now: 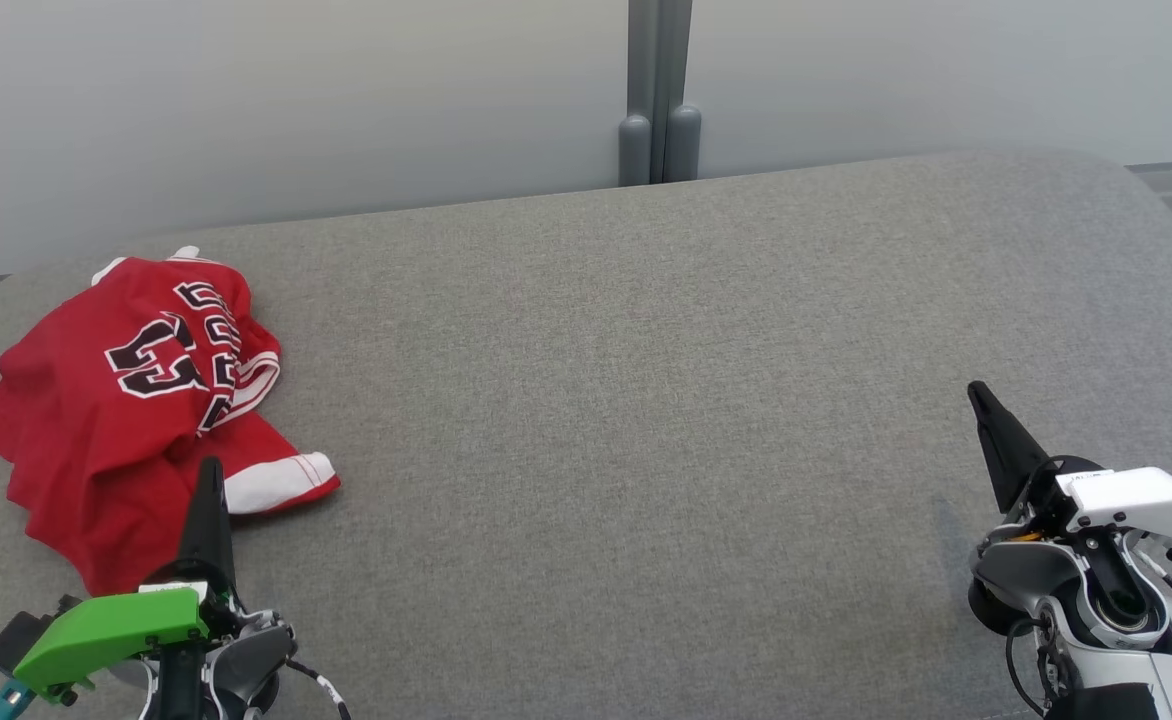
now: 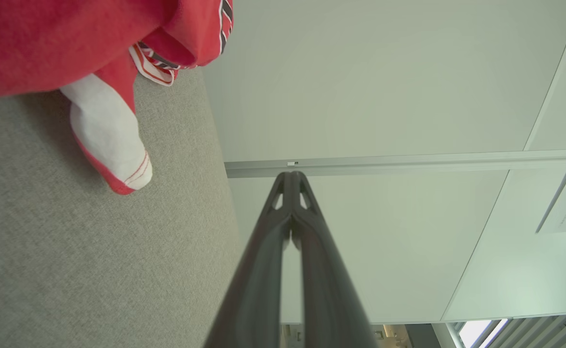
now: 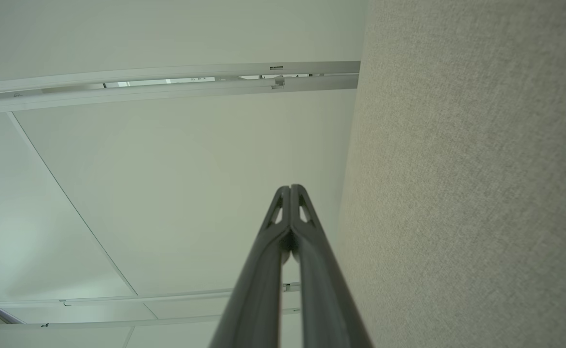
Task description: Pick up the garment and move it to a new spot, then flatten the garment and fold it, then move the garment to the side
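The garment [image 1: 136,400] is a red jersey with white trim and black lettering, lying crumpled at the left end of the grey padded surface [image 1: 646,400]. My left gripper [image 1: 210,465] is shut and empty, its tip above the jersey's near right part, close to the white sleeve cuff [image 1: 276,480]. In the left wrist view the shut fingers [image 2: 291,176] point past the cushion edge, with the garment [image 2: 70,38] and its white cuff [image 2: 109,130] at the upper left. My right gripper [image 1: 976,392] is shut and empty at the lower right, far from the jersey. Its closed fingers [image 3: 290,189] run beside the grey fabric.
The grey padded surface [image 3: 481,193] is wide, with rounded corners, and a pale wall [image 1: 346,100] with a grey post [image 1: 658,90] stands right behind it. A long stretch of bare cushion lies between the jersey and my right gripper.
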You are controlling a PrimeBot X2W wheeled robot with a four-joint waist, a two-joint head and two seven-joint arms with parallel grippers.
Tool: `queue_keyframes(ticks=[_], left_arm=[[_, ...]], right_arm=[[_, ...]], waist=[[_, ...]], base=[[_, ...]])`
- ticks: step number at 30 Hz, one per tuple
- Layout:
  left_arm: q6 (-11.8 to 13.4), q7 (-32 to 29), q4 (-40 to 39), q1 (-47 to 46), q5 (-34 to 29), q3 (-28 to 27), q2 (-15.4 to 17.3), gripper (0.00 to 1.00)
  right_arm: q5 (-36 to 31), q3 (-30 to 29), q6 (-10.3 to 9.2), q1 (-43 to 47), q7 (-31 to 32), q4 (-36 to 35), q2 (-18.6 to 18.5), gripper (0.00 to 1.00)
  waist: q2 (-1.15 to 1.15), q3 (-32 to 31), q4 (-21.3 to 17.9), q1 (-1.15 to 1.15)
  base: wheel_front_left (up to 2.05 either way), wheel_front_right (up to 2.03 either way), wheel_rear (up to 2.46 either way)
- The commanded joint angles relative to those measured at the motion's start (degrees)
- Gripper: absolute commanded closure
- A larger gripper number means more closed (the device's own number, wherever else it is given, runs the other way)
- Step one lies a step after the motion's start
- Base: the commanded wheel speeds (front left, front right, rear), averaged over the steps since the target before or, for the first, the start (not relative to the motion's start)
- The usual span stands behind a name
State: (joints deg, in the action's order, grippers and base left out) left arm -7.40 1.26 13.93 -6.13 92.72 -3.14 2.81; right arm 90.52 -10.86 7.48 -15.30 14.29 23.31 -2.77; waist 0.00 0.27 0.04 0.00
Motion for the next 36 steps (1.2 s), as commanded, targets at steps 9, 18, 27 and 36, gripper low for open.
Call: queue_keyframes(ticks=[9,18,27,36], left_arm=[[-0.30,0.02,0.02,-0.61,0.14,0.03,0.05,1.00],[-0.30,0.02,0.02,-0.61,0.14,0.03,0.05,1.00],[-0.30,0.02,0.02,-0.60,0.14,0.03,0.05,1.00],[-0.30,0.02,0.02,-0.61,0.14,0.03,0.05,1.00]], right_arm=[[-0.43,-0.18,0.03,-0.29,0.15,0.05,-0.09,1.00],[-0.43,-0.18,0.03,-0.29,0.15,0.05,-0.09,1.00],[-0.44,-0.18,0.03,-0.29,0.15,0.05,-0.09,1.00],[-0.44,-0.18,0.03,-0.29,0.15,0.05,-0.09,1.00]], waist=[[0.00,0.00,0.00,0.00],[0.00,0.00,0.00,0.00],[0.00,0.00,0.00,0.00],[0.00,0.00,0.00,0.00]], base=[[0.00,0.00,0.00],[0.00,0.00,0.00],[0.00,0.00,0.00],[0.00,0.00,0.00]])
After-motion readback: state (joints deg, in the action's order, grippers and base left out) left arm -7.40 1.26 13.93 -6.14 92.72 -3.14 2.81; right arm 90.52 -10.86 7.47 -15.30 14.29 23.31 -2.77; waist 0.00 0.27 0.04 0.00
